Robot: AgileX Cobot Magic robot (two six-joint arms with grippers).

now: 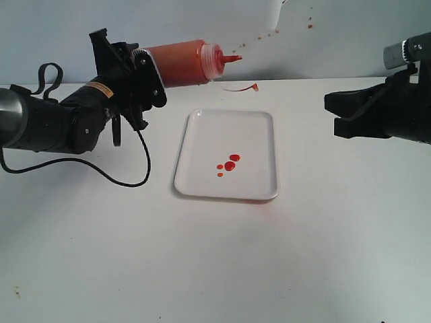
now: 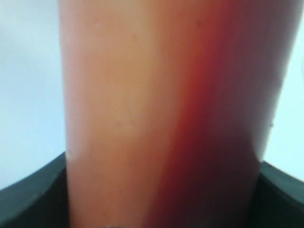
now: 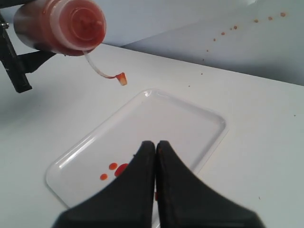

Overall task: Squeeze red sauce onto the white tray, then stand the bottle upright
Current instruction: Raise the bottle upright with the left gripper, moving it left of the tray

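Observation:
My left gripper is shut on the bottle, holding it nearly level in the air behind the far left corner of the white tray. Its nozzle points right and the small tethered cap dangles below. Up close the bottle's wall fills the left wrist view between the dark fingers. A few drops of red sauce lie near the tray's middle. My right gripper hovers shut and empty to the right of the tray; its closed tips point toward the tray, with the bottle and red sauce beyond.
Small red-brown specks dot the pale backdrop behind the table. A black cable loops from the left arm across the white table, left of the tray.

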